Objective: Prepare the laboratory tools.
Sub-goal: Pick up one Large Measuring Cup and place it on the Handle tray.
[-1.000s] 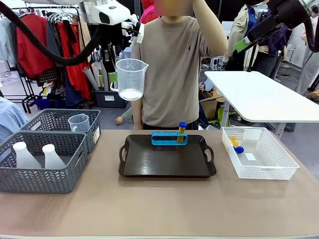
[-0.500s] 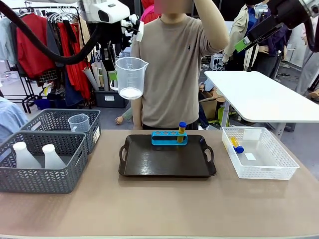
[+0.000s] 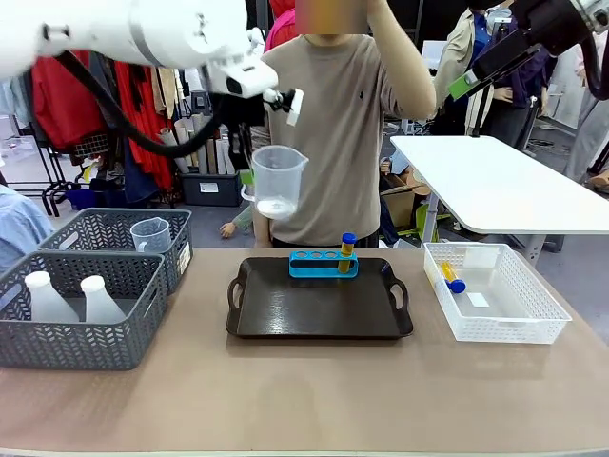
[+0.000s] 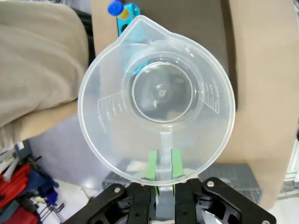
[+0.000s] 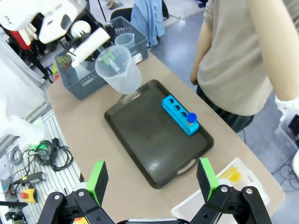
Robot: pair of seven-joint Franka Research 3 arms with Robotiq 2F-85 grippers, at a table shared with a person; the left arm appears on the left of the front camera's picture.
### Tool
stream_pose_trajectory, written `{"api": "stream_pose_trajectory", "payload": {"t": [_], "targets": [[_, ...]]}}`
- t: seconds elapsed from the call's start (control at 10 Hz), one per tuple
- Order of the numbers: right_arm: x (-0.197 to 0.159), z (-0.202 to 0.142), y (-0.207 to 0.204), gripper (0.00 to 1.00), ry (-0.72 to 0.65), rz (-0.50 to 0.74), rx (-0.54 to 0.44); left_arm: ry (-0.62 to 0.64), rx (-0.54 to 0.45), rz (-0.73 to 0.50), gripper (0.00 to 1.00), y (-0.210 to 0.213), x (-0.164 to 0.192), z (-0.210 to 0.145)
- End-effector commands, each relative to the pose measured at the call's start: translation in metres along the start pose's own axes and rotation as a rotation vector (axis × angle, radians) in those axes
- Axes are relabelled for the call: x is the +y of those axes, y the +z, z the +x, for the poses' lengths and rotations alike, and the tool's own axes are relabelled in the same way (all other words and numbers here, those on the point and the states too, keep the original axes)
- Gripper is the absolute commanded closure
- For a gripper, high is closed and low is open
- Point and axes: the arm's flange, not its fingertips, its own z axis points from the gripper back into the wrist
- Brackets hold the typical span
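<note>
My left gripper [image 4: 162, 161] is shut on the handle of a clear measuring beaker [image 4: 156, 98]. In the front view the beaker [image 3: 278, 181] hangs upright in the air, above the back left of the dark tray [image 3: 285, 309]. A yellow tube with a blue cap [image 3: 347, 251] stands in the blue rack [image 3: 319, 264] on the tray. Another capped tube [image 3: 451, 278] lies in the white basket [image 3: 533, 314]. Two white flasks [image 3: 48, 295] stand in the near grey basket [image 3: 86, 347]. My right gripper [image 5: 152, 186] is open, high above the table's right side, looking down on the tray [image 5: 149, 140].
A second clear beaker [image 3: 150, 234] sits in the far grey basket [image 3: 95, 228] at the left. A person in a beige top [image 3: 333, 143] stands at the far edge behind the tray, one arm raised. A white side table [image 3: 504, 186] stands at the back right.
My left arm has carried the beaker to the right and downward, from beside the person's shoulder to a spot nearer the tray. The right gripper has not moved.
</note>
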Motion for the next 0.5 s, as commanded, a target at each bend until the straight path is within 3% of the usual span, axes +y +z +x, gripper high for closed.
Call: {"api": "stream_pose_trajectory", "payload": {"t": [0.0,0.2,0.4], "targets": [[0.001,0.001,0.000,0.00,0.004,0.005,-0.009,-0.056,-0.020,-0.034,1.00,-0.020,0.015,0.016],[0.001,0.001,0.000,0.00,0.004,0.005,-0.009,-0.070,-0.026,-0.087,1.00,-0.048,0.022,0.029],[0.001,0.001,0.000,0.00,0.004,0.005,-0.009,-0.054,-0.018,-0.092,1.00,-0.043,0.016,0.022]]}}
